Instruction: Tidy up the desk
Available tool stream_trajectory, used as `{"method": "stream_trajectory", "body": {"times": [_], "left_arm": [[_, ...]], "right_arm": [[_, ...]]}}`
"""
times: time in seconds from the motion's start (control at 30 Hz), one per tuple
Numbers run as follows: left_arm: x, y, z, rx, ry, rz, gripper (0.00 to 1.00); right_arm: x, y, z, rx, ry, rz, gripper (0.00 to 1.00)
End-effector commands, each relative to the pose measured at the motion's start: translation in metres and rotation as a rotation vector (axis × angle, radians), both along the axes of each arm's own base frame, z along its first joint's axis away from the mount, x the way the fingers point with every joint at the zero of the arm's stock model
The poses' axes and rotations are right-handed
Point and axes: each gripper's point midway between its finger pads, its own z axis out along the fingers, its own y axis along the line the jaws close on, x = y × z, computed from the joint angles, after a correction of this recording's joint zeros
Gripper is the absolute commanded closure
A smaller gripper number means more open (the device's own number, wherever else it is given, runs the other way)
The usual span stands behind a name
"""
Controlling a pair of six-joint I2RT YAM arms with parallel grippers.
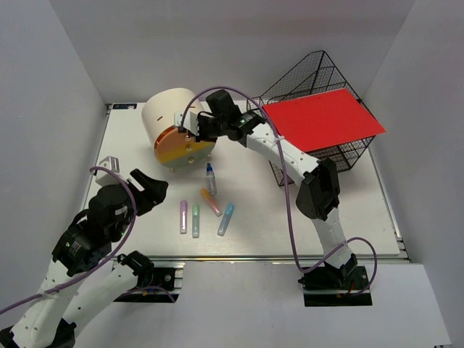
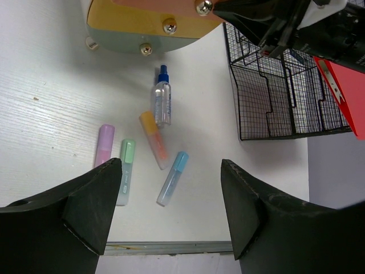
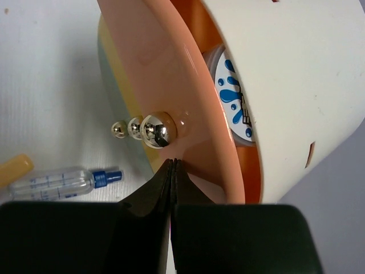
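The left tool hangs spread over the table (near left). The right tool, pressed together, sits at the drawer box.

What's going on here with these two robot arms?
Two arms are tidying a desk. The right gripper, shut, rests its tips at the peach front of the round drawer box, beside a shiny knob; that drawer is slightly ajar. The left gripper hangs open near four coloured pens and a small spray bottle lying loose. A red folder lies on the wire basket.
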Motion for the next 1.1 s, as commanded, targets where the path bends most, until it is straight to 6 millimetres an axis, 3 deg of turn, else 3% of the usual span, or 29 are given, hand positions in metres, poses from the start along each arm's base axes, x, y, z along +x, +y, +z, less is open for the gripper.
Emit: {"method": "stream_trajectory", "body": {"times": [0.0,0.33,0.7,0.8,0.9,0.93,0.97,1.0,1.03,1.07], "left_arm": [[-0.001,0.003,0.007,-0.012,-0.014,0.011,0.2],[-0.001,0.003,0.007,-0.01,-0.01,0.013,0.19],[0.001,-0.002,0.003,-0.013,-0.003,0.001,0.19],[0.006,-0.008,0.002,-0.019,-0.004,-0.012,0.19],[0.018,-0.025,-0.001,-0.041,-0.012,-0.05,0.22],[0.021,-0.03,-0.011,-0.034,0.006,-0.063,0.31],[0.032,-0.038,-0.011,-0.045,-0.008,-0.068,0.4],[0.042,-0.047,-0.013,-0.059,-0.032,-0.079,0.75],[0.052,-0.054,-0.023,-0.044,-0.016,-0.082,0.93],[0.059,-0.058,-0.029,-0.038,-0.012,-0.077,1.0]], "right_arm": [[0.018,0.014,0.032,0.099,-0.077,-0.05,1.0],[0.024,0.025,0.036,0.151,-0.074,-0.081,1.0],[0.026,0.02,0.029,0.146,-0.061,-0.115,1.0],[0.016,0.014,0.034,0.127,-0.044,-0.101,1.0],[-0.005,-0.009,0.055,0.127,-0.006,-0.113,1.0],[-0.015,-0.024,0.067,0.152,-0.006,-0.134,1.0],[-0.017,-0.034,0.073,0.176,0.002,-0.166,0.88],[-0.023,-0.055,0.085,0.241,0.045,-0.257,0.66],[-0.02,-0.067,0.085,0.273,0.086,-0.324,0.11],[-0.023,-0.076,0.087,0.3,0.124,-0.362,0.11]]}}
